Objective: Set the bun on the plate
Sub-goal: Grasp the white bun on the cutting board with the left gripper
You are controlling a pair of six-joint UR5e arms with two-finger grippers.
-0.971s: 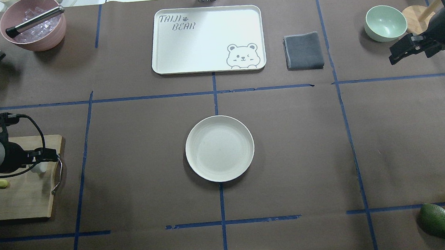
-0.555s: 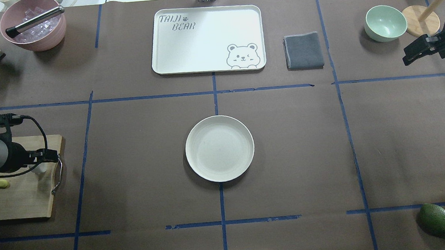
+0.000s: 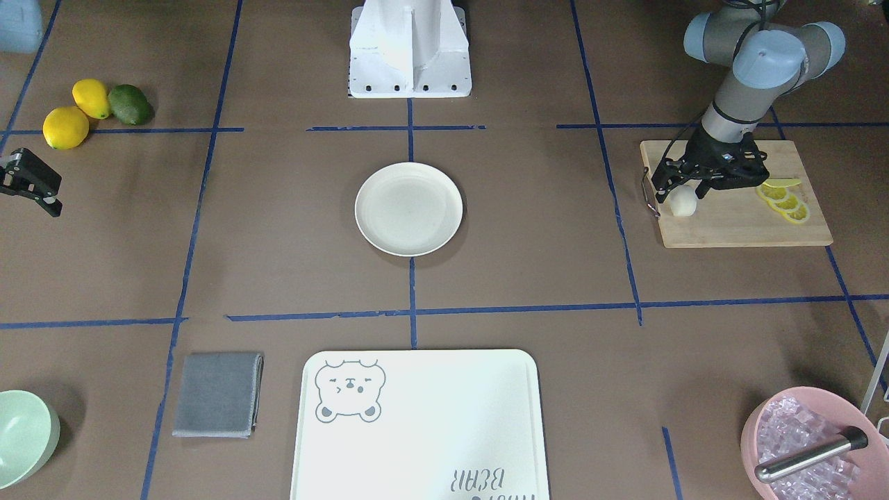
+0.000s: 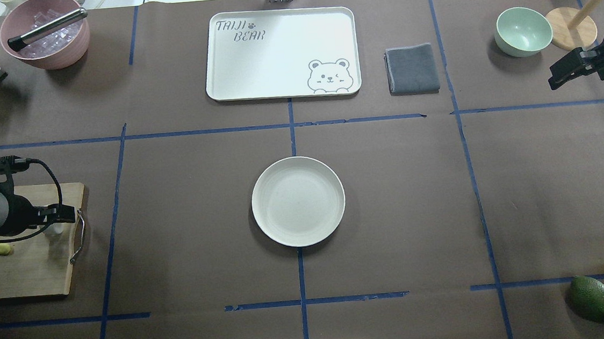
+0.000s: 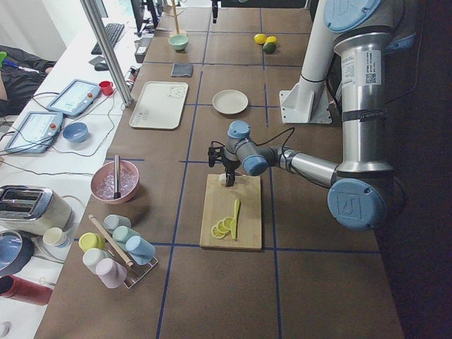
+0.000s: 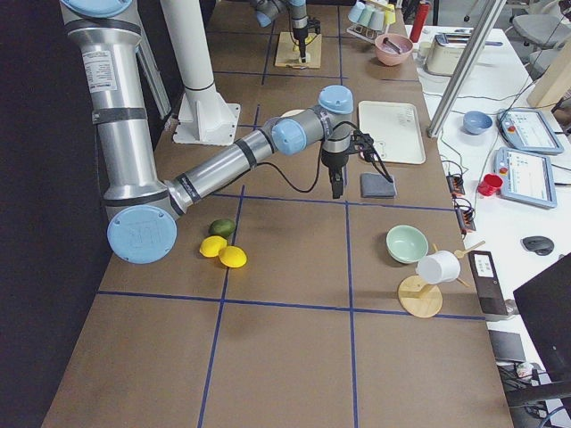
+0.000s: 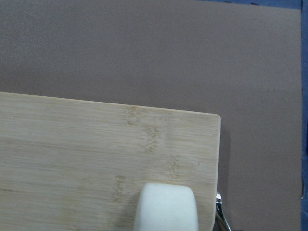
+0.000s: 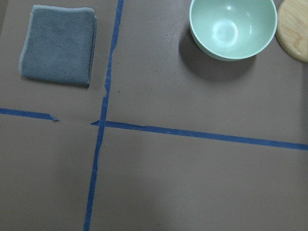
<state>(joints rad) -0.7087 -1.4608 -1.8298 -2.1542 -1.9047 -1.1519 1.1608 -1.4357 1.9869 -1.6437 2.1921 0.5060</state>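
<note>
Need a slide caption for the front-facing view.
Left gripper poised over the bun on the cutting board beside lemon slices; plate sits empty mid-table; right gripper at the view's edge.

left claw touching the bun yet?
Cannot tell. Front-facing view shows left claw right at the bun on the cutting board; neither contact nor gap is plain.

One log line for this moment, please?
left end effector: over small white bun on wooden board | round cream plate: empty | right end effector: open
</note>
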